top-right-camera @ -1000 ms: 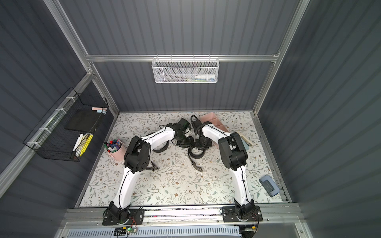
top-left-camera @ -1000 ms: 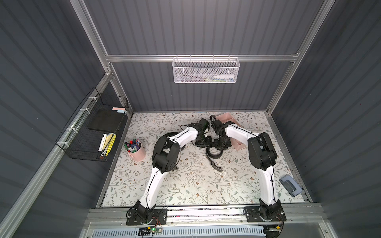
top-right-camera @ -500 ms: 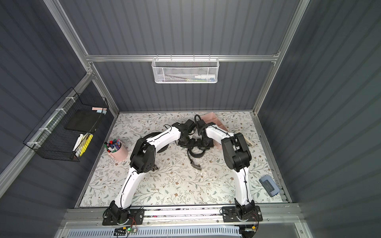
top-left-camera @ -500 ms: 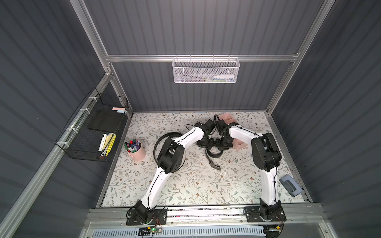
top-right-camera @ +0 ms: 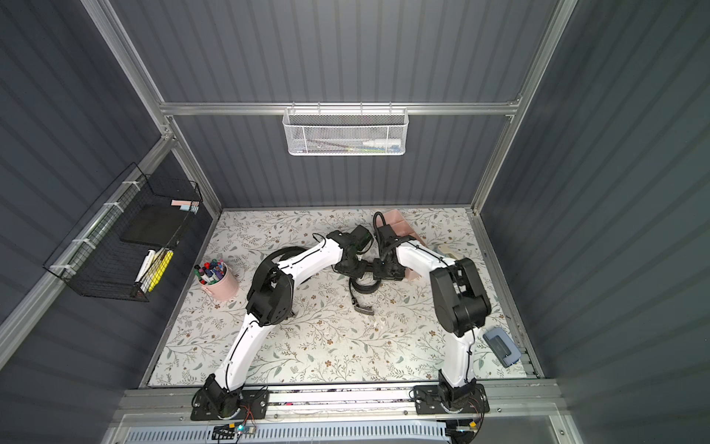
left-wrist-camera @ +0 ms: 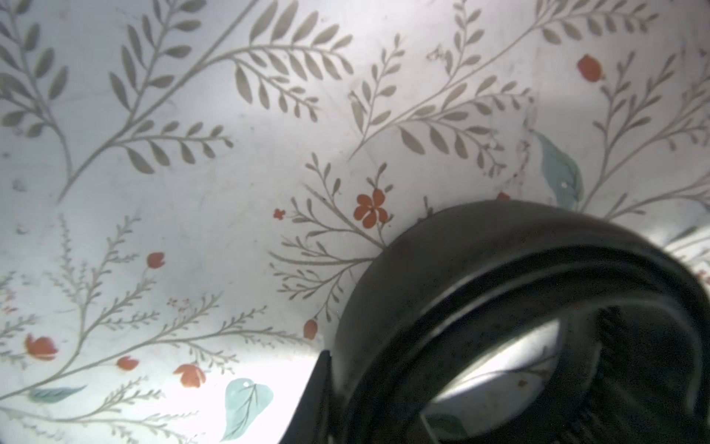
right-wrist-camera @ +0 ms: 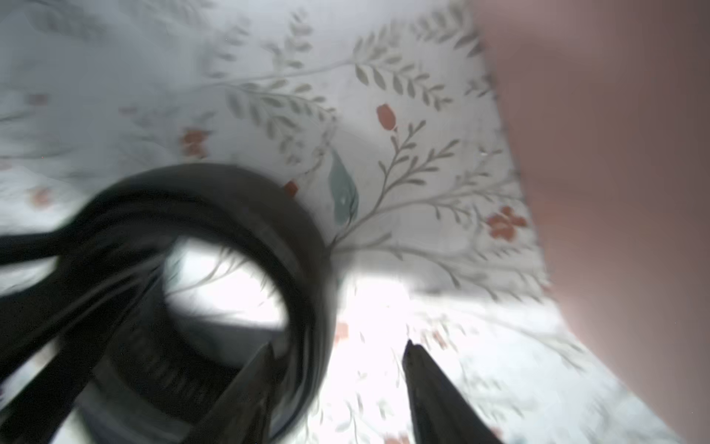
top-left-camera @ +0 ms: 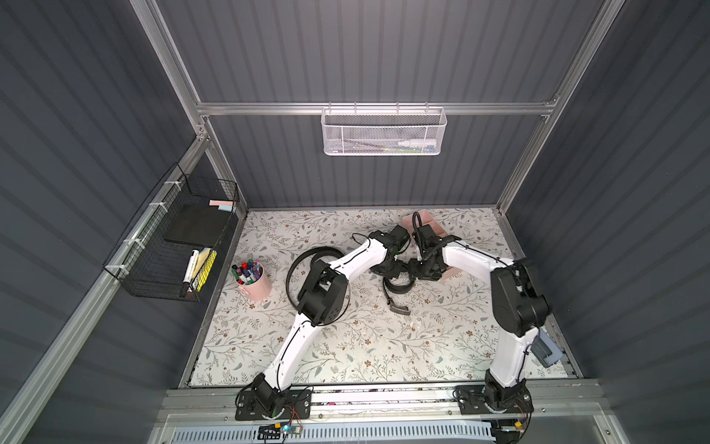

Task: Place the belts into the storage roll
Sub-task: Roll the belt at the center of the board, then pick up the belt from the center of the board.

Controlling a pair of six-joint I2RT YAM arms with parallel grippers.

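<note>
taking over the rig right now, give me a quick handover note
Left gripper: one finger rests against the outside of the coiled belt; the other finger is hidden, so a grip is not confirmed.
Right gripper: open, with the same coil's wall between its fingers (blurred view).
The coiled belt sits on the table next to the storage tray, its buckle end trailing toward the front.
The loose belt lies in a wide loop, partly under the left arm.
Done: one belt is coiled.
Left: both belts go into the tray, and the loose one probably needs coiling first.
</note>
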